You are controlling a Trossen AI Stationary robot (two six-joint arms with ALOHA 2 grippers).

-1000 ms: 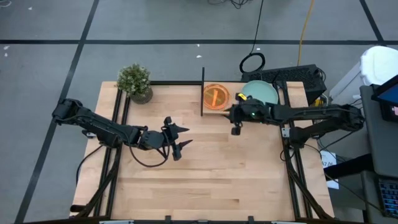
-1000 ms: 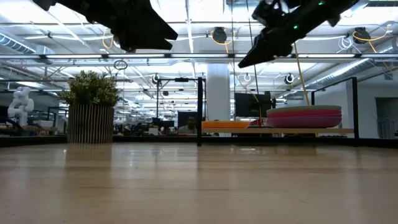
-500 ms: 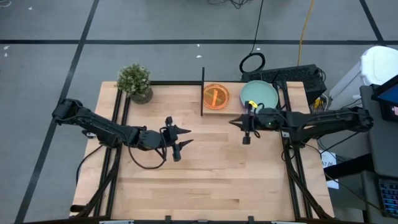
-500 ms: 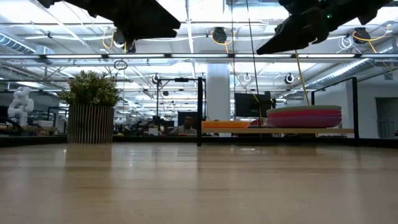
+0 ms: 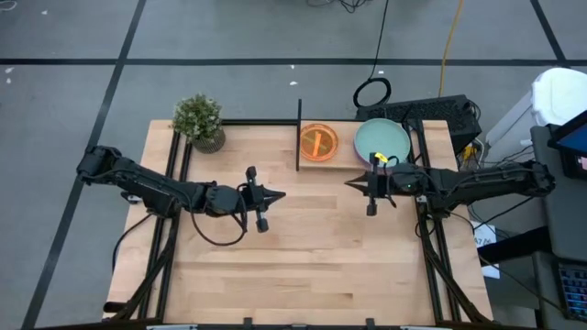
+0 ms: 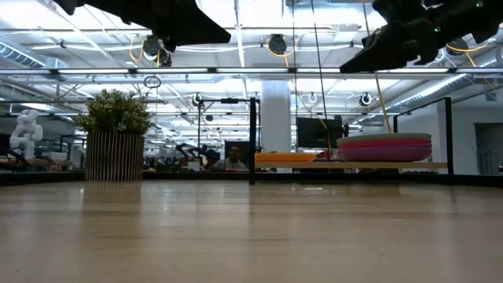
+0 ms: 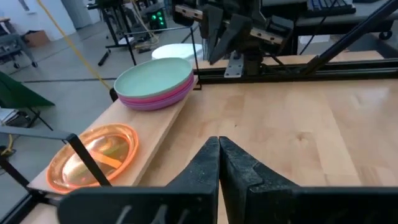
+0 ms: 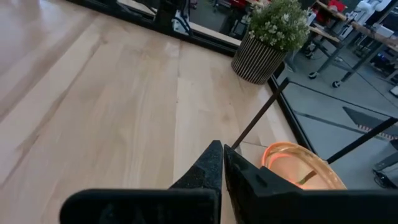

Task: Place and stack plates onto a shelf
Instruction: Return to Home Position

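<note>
Over the middle of the table (image 5: 303, 266), both arms hung free of the work. The right gripper (image 5: 350, 182), which a second earlier had been close against the shelf's front edge just beside the orange plate (image 5: 318, 142), had drawn back towards its own side. It now hovered in front of the shelf (image 5: 347, 158), apart from everything on it. Its wrist view showed the two fingers (image 8: 211, 165) pressed together with nothing between them. The left gripper (image 5: 278, 195) had barely shifted, but its fingers, spread a second before, had come together to a single point, likewise empty.

On the shelf stood two stacks. Next to the black upright panel (image 5: 299, 136) the translucent orange plate topped the small pile; what lay under it could not be made out. Just beside it, at the end away from the panel, the pale teal plate (image 5: 382, 140) crowned the large pile, with magenta and purple rims showing beneath it in the low view. No plate showed loose on the tabletop; only the potted plant (image 5: 199, 121) stood at the far left corner.

Judging by this, the stacking looked finished, and the retreat with clenched, empty claws read as the arms heading for rest
</note>
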